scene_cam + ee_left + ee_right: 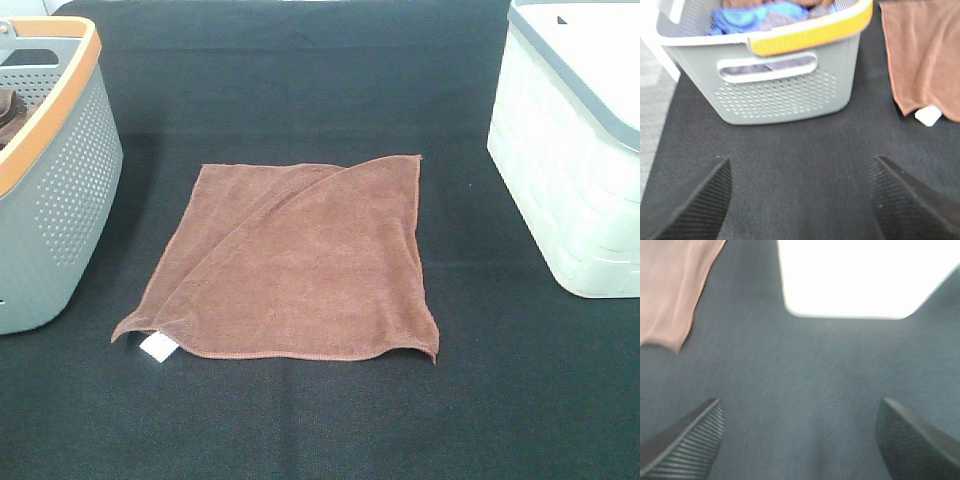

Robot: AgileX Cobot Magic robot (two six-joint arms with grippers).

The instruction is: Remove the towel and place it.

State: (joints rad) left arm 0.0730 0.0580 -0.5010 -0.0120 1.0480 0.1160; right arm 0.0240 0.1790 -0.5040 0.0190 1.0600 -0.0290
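Observation:
The reddish-brown towel (300, 260) lies spread flat on the black cloth in the middle of the table, with a diagonal fold line and a small white tag (157, 347) at its near left corner. Its edge and tag also show in the left wrist view (925, 55), and a corner shows in the right wrist view (670, 290). My left gripper (800, 200) is open and empty above the black cloth, in front of the grey basket. My right gripper (800, 440) is open and empty above the cloth near the white bin. Neither arm shows in the high view.
A grey perforated basket with an orange rim (50, 180) stands at the left, holding blue and dark brown cloths (760, 12). A white lidded bin (575, 150) stands at the right and shows washed out in the right wrist view (865, 275). Black cloth (300, 420) covers the table.

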